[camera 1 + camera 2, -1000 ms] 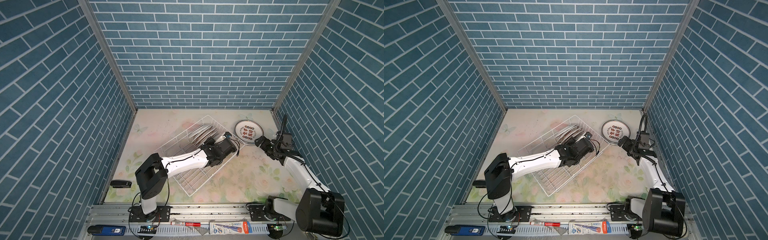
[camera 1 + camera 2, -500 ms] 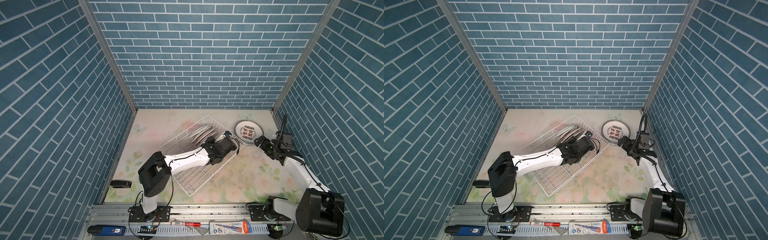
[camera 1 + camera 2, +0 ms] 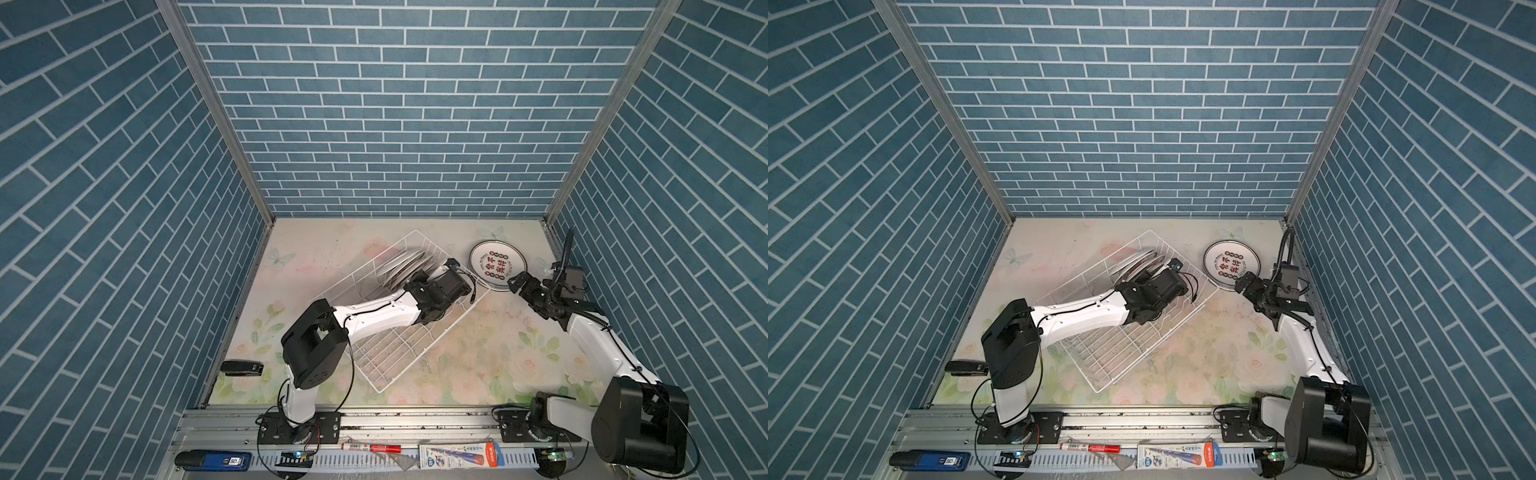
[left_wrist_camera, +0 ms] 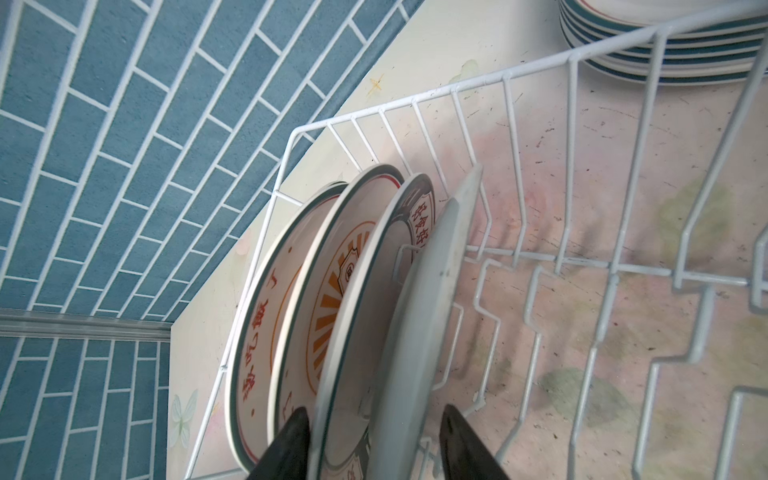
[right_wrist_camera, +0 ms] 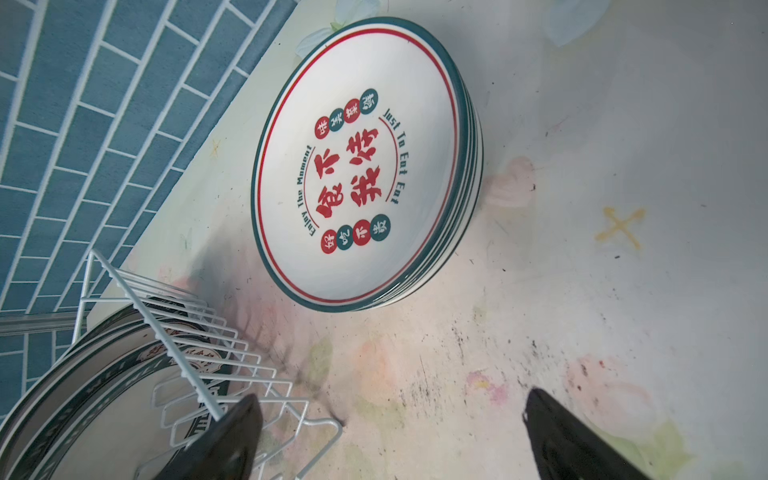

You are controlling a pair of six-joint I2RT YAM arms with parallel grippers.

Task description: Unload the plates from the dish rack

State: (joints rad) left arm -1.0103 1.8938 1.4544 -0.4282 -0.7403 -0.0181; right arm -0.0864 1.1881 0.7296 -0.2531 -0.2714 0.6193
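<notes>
Four plates (image 4: 365,291) stand on edge at the far end of the dish rack (image 3: 386,361), which lies askew on the table (image 3: 478,365). A stack of plates (image 5: 357,166) lies flat just beside it. The left arm (image 3: 374,316) stretches low along the rack. The left gripper (image 4: 374,411) is partly open, its fingers (image 4: 286,449) straddling the two nearest plates with a gap at one side. The right gripper (image 5: 390,399), spread wide and empty, hovers by the stack
</notes>
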